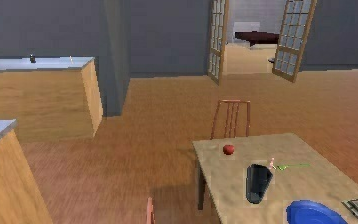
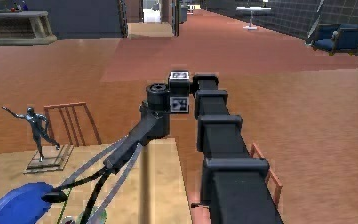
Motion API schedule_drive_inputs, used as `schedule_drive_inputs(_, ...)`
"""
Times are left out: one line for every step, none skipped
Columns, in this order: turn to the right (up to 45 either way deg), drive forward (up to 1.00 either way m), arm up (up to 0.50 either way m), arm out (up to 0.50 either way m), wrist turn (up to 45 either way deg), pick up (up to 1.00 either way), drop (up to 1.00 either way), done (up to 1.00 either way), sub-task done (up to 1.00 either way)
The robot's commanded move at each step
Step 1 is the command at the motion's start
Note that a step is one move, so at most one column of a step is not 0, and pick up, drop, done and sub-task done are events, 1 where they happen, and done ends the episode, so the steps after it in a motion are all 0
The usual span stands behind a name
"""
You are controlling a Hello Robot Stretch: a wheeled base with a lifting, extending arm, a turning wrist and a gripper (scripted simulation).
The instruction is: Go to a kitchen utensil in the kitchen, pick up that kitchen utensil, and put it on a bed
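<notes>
Pincer slants down at the surface, near a blue dish; can't tell if it's grasping anything. Dark oblong thing, possibly the utensil, lies mid-surface by an apple. Open floor runs to the doorway, bed beyond.

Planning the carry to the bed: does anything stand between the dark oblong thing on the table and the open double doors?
Yes. A wooden chair stands at the table's far edge, roughly between the dark oblong thing and the open doors. Past it, the floor up to the doorway looks bare.
</notes>
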Motion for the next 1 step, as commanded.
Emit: schedule_drive_inputs(0.0, 0.00, 0.00, -0.22, 0.0, 0.00, 0.00, 0.00, 0.00)
